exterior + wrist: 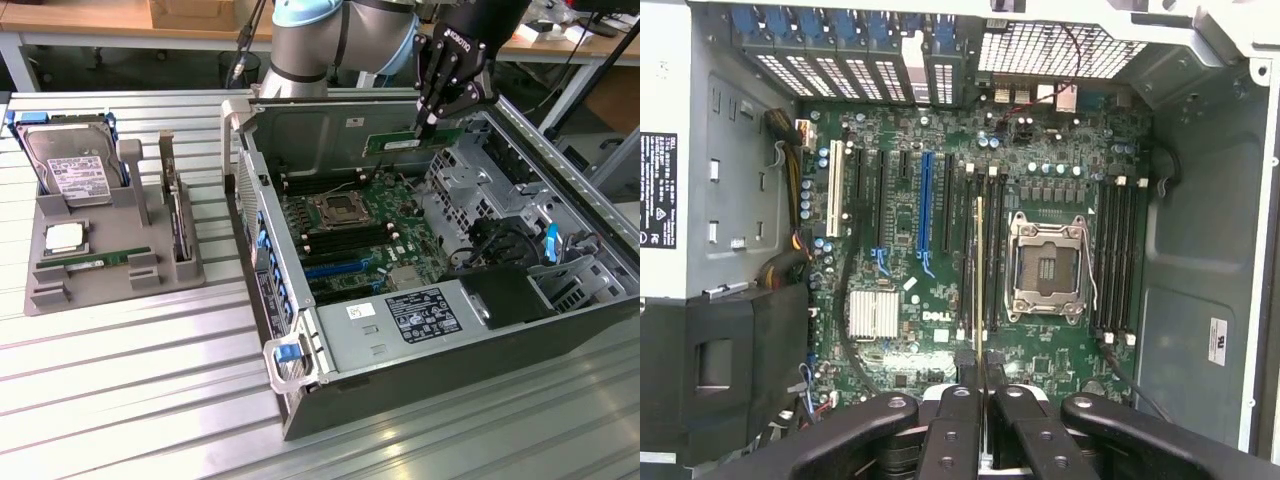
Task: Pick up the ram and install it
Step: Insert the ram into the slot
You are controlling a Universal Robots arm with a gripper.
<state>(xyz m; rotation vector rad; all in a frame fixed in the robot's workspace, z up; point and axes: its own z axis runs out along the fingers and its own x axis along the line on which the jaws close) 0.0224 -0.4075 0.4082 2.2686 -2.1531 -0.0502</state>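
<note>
You can read ROBOTIQ in white on the black gripper point(428, 123), and DELL in white on the motherboard point(1050, 350), just beside the silver heatsink point(873, 313). Fine print on the case sticker point(423, 315) and hard drive label point(76, 176)? Way too small, sorry.

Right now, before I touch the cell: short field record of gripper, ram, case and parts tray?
gripper: black robot gripper, shut on the ram
ram: long thin green circuit-board stick, held over the green motherboard, not seated
case: open black computer case
tray: grey moulded tray with silver hard drive and a second green stick
</note>
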